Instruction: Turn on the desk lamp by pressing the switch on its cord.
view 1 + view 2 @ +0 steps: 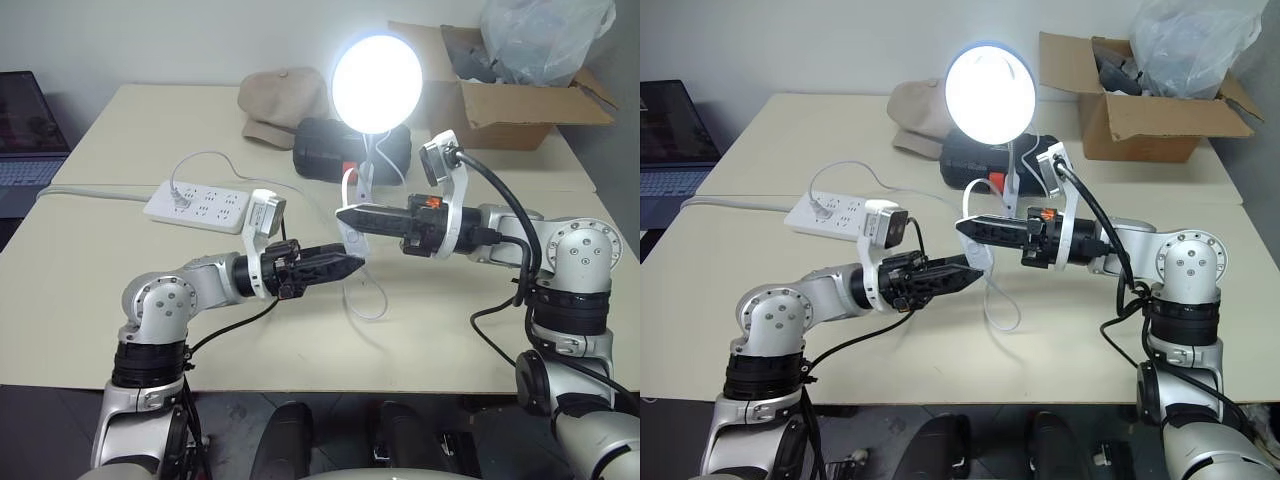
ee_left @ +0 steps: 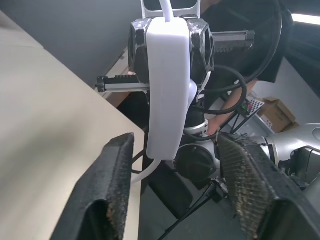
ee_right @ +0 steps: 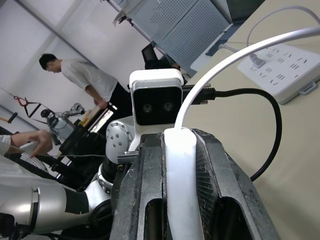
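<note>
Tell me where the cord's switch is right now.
The switch is clamped in the right claw, held above the table's middle, in front of the lit desk lamp, with the left claw's open fingers just before it.

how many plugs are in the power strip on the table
1. A single white plug sits in a socket near the left end of the power strip, its cord looping up behind. The strip's other sockets look unused.

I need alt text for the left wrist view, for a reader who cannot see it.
The white switch hangs upright, clamped at its top by the right gripper. The left gripper has its two black fingers open, either side of the switch's lower end. A beige table lies alongside.
</note>
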Robot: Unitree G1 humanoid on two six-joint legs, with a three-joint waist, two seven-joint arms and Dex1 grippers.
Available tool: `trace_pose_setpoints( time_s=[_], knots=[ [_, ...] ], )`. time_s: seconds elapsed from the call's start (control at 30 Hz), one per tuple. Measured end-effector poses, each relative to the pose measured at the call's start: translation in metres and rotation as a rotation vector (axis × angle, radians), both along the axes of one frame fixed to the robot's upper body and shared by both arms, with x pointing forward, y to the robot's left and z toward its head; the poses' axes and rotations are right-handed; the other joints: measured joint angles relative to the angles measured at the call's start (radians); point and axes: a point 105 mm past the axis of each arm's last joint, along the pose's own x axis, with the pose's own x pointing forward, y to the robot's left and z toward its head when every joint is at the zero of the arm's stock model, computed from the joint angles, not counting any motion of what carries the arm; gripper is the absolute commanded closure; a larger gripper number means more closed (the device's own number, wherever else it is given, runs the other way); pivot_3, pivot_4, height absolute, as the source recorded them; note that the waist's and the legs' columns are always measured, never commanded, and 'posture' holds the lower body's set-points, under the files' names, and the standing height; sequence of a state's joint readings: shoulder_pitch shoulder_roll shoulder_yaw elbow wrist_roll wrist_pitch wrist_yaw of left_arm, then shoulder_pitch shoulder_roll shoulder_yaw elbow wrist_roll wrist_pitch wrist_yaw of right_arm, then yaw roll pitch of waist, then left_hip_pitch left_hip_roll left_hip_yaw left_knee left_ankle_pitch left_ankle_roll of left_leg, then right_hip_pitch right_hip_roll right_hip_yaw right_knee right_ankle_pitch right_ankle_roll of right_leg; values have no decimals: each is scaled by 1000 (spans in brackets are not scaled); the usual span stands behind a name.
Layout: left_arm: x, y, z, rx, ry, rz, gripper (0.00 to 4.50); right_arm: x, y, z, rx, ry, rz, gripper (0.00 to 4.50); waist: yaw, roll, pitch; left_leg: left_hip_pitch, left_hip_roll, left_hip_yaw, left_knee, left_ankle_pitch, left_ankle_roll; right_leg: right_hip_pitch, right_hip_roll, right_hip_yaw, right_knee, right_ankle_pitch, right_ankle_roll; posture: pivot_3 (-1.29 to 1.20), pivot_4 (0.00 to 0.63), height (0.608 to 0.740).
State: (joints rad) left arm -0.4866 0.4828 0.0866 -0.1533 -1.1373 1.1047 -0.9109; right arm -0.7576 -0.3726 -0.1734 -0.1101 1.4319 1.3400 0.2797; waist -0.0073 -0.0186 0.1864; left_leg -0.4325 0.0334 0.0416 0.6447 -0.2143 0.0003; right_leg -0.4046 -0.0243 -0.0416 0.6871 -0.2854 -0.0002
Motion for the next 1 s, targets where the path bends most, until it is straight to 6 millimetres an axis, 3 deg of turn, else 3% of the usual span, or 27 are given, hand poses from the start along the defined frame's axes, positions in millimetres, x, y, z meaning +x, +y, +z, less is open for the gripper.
trace_pose_setpoints(
  time_s=[0.1,0.17,0.43,0.63,0.73,0.77,0.9,1.0],
  knots=[
    [-8,9,-3,76,-47,14,377,10,-6,-10,-16,31,-62,4104,-1,0,0,0,1,0,-1,0,0,0,0,1,-1,0,-1,0,150,740],
    [-14,12,-5,121,-90,14,47,24,-13,-27,-50,92,-146,4104,1,0,0,0,2,1,-1,0,0,0,0,1,-2,2,-3,0,150,740],
    [-36,17,-15,280,-229,17,0,58,-21,-83,-204,247,-384,4104,2,0,0,0,8,7,-1,0,0,-1,3,4,-6,3,-3,0,150,740],
    [-31,26,-37,438,-341,86,0,70,-25,-114,-306,324,-503,4104,2,0,0,0,10,10,-1,0,0,-2,4,5,-6,3,-3,0,150,740],
    [-29,26,-40,459,-378,98,0,74,-28,-118,-329,319,-539,4104,4,0,0,0,10,10,-1,0,0,-2,4,5,-6,3,-3,0,150,740],
    [-29,25,-40,462,-392,100,0,75,-28,-119,-337,316,-548,3543,4,0,0,0,10,10,-1,0,0,-2,4,5,-6,3,-3,0,150,740],
    [-28,25,-41,472,-426,105,0,76,-32,-116,-337,300,-565,2674,4,0,0,0,11,11,-1,0,0,-2,4,6,-6,3,-3,0,150,740],
    [-25,26,-40,477,-450,111,0,74,-34,-103,-321,234,-551,1916,4,0,0,0,11,11,-1,0,0,-2,5,5,-6,3,-3,0,150,740]
  ],
)
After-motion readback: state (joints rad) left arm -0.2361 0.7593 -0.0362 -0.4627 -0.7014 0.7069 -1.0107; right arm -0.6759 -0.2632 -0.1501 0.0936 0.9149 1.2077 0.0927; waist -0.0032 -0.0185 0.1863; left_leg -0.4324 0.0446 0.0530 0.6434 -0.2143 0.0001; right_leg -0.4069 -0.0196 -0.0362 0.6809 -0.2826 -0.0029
